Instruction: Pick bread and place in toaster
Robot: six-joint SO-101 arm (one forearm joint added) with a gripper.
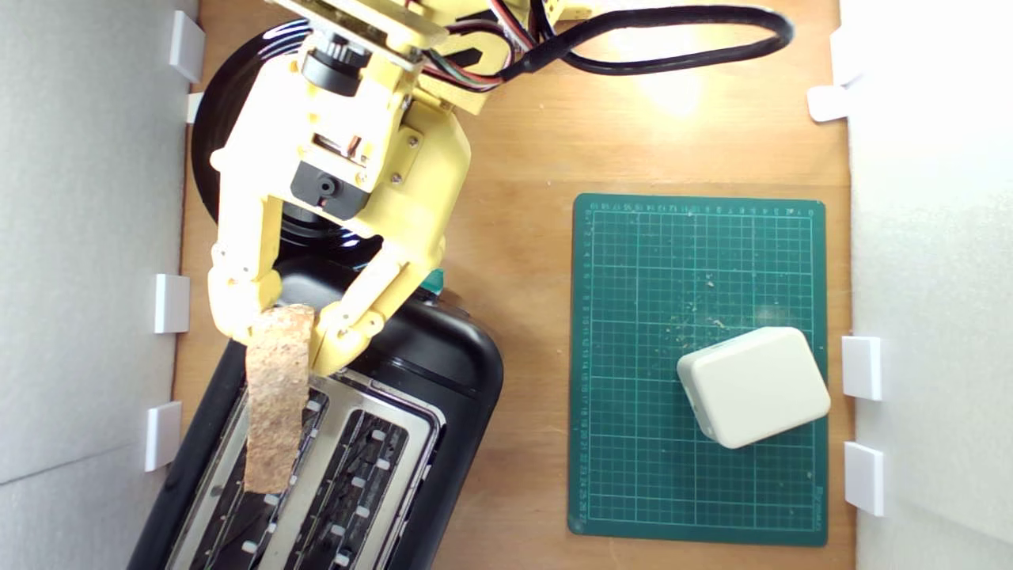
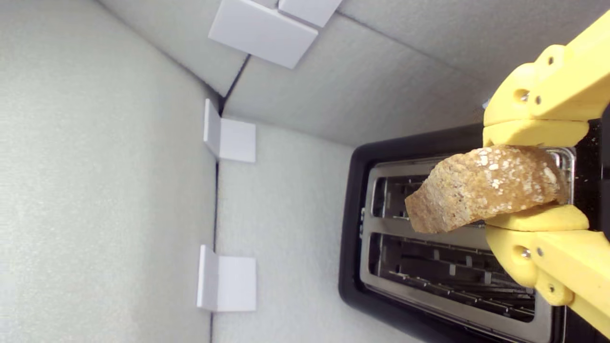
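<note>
Toward the exterior view's left edge of the tabletop (image 1: 522, 237), the yellow tool (image 1: 286, 321) is closed on one end of the bread (image 1: 275, 400), its two fingers (image 2: 536, 132) pressing the slice from both sides. The bread projects from the fingertips, crust edge showing, above the toaster (image 1: 443, 364) and over the slot nearer the tabletop's edge. Farther right in that view, a cream box (image 1: 753, 386) sits on a green cutting mat (image 1: 633, 317).
</note>
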